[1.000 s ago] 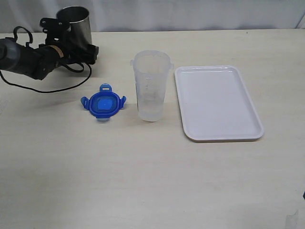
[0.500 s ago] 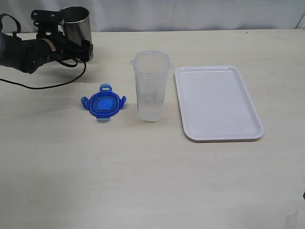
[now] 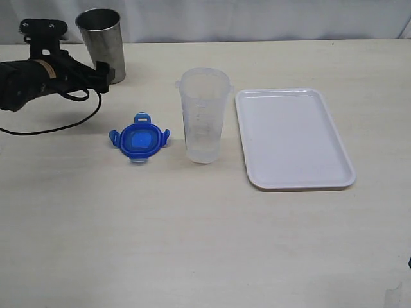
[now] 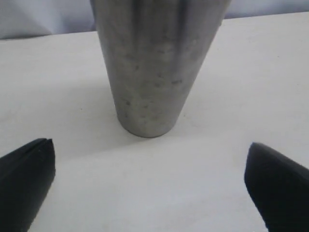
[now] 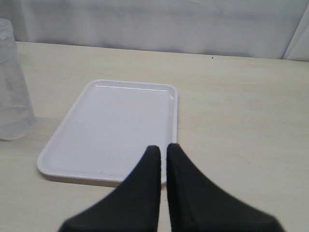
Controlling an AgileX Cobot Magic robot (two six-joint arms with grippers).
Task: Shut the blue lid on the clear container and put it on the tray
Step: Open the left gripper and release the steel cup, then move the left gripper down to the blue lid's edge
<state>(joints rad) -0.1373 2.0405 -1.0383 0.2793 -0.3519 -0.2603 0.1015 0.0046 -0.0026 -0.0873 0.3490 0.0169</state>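
The left fingers point(image 4: 26, 181) are spread wide apart with nothing between them. They point at a steel cup point(image 4: 152, 67) that stands upright a little beyond their tips, and they do not touch it. The right fingers point(image 5: 153, 188) are pressed almost together, with only a thin slit between them, and hold nothing. They point toward the tray, with the container off to one side.

In the exterior view, a pale tabletop point(image 3: 205, 244) carries everything. The black left arm point(image 3: 32, 80) reaches in low at the far left, trailing a black cable, and its tip is close beside the cup at the back left.

The largest thing is a flat white rectangular tray point(image 3: 295, 138) with rounded corners and a low rim, lying on the right half of the tabletop. Nothing lies on it.

Just left of the tray, and apart from it, stands a tall clear plastic container point(image 3: 204, 115). It is upright with its top open, and faint measuring marks show on its side.

Smallest is the blue lid point(image 3: 139, 141). It lies flat on the tabletop to the left of the container, near it but not touching, with its snap flaps splayed outward.
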